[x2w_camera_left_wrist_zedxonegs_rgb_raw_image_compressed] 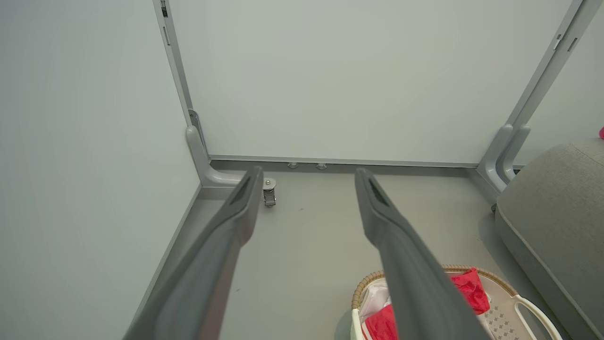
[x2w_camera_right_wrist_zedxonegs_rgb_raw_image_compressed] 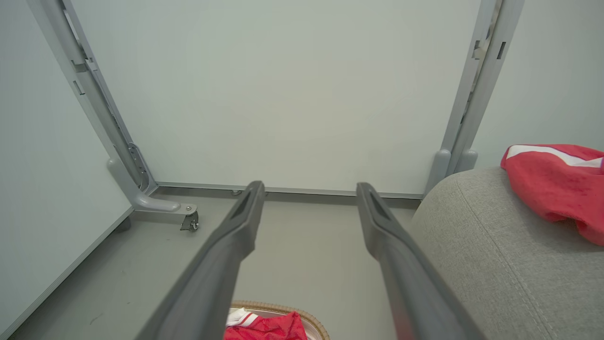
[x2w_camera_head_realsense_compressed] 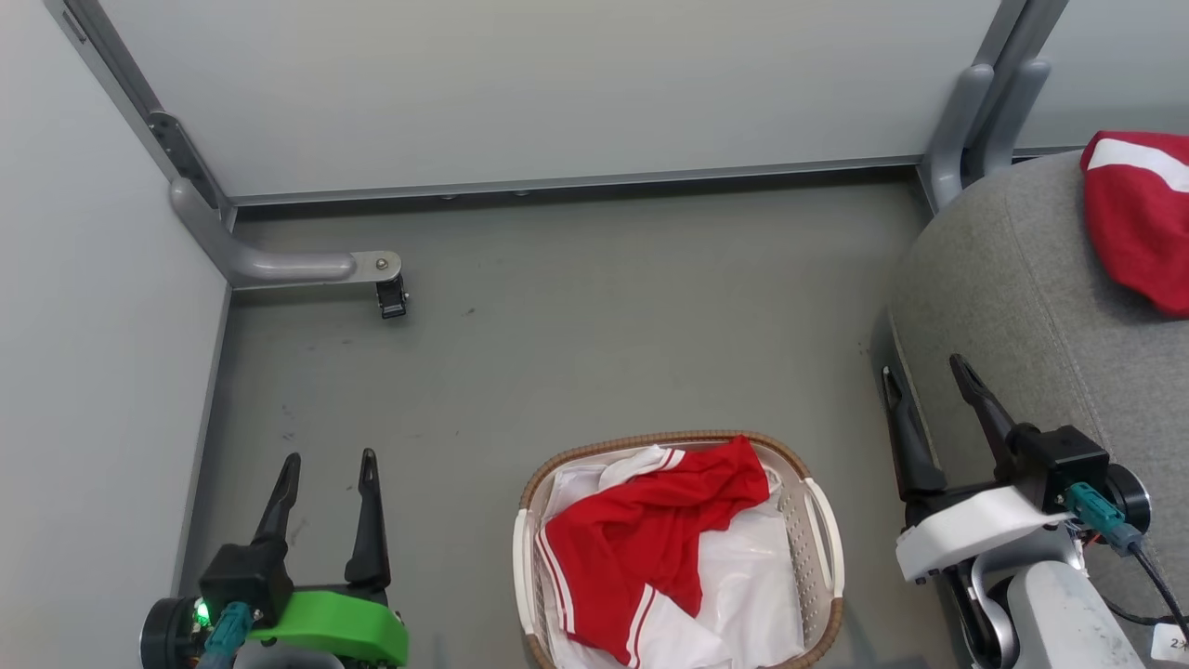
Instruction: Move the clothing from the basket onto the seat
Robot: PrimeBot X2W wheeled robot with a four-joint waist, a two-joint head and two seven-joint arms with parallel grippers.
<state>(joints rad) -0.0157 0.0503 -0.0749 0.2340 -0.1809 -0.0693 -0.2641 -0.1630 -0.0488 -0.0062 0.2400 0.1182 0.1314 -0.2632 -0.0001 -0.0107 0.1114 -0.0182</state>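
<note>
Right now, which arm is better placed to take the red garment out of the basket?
Probably right: the right gripper is open beside the seat and near the basket, so the red garment needs a short carry. The left gripper is across the basket.

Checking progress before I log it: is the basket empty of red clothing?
No: the head view shows a red garment crumpled in the basket, while a second red garment lies on the seat.
</note>
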